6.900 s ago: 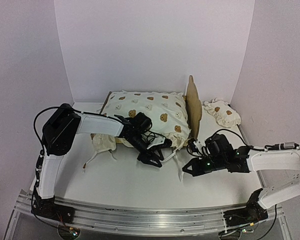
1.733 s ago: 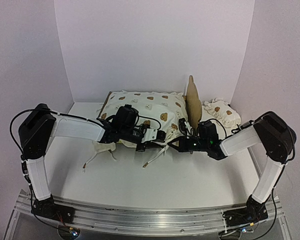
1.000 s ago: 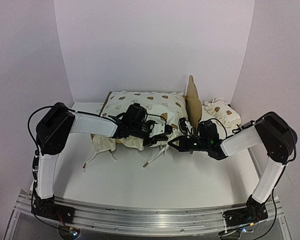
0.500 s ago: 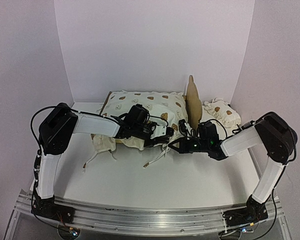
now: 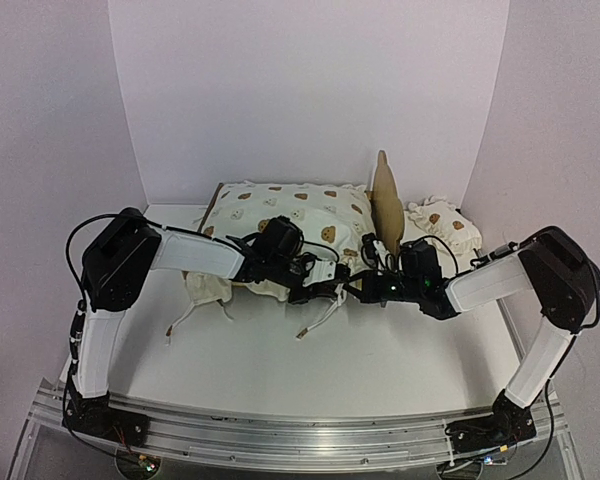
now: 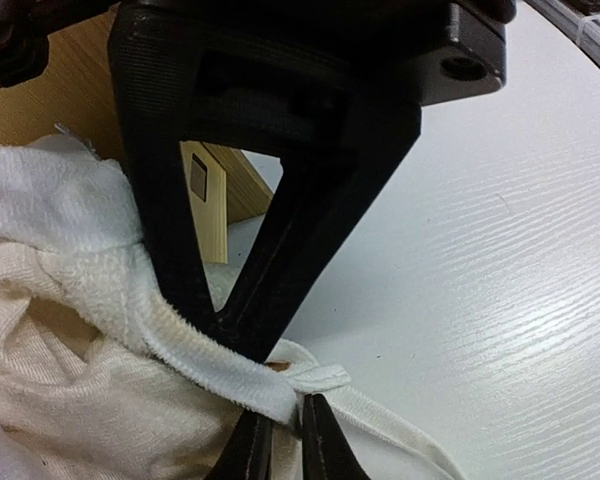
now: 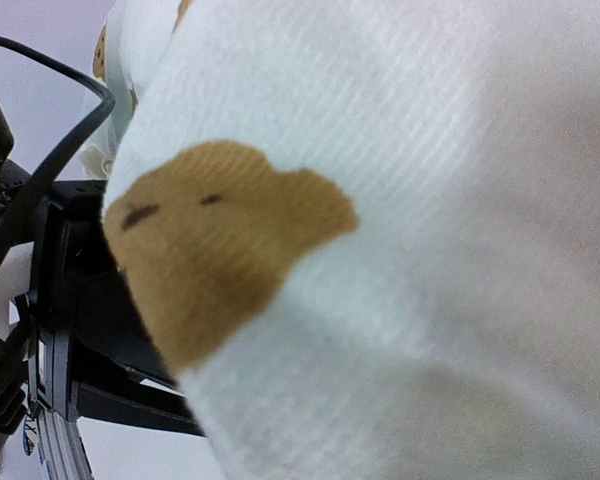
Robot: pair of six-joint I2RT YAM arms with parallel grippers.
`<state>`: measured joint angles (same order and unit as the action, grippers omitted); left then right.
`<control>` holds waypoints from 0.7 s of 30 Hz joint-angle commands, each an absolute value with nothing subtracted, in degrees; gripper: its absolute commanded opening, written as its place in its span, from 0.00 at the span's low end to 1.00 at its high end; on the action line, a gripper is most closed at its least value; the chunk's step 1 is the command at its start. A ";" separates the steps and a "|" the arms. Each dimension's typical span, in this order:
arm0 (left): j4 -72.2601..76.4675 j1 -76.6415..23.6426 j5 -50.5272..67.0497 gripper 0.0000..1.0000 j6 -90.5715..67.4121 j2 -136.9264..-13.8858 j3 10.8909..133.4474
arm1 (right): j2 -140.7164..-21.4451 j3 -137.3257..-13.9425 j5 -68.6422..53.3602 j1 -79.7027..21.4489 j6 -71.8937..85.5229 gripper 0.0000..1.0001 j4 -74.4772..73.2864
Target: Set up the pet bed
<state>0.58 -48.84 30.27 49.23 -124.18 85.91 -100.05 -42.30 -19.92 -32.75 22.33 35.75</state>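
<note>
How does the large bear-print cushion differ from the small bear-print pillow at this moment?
Size: the large cushion is far bigger than the small pillow.
Place: the cushion lies on the pet bed, left of its headboard; the pillow sits on the table, right of it.
Contact: the left pincer and right pincer meet at the cushion's near edge; nothing touches the pillow.
Shared: cream fabric with brown bear prints.

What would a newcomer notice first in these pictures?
The cream bear-print cushion lies on the pet bed at the back centre, with the curved headboard upright at its right end. The left gripper and right gripper meet at the cushion's near edge.
</note>
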 commanded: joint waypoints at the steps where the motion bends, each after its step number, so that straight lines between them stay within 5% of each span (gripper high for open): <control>1: -0.81 -49.23 29.83 0.06 45.29 -124.51 88.57 | -98.38 -42.36 -19.73 -32.54 21.60 0.00 36.73; 21: -7.90 -49.61 43.49 0.00 40.94 -119.06 88.83 | -102.42 -41.47 -30.64 -32.61 31.58 0.00 46.53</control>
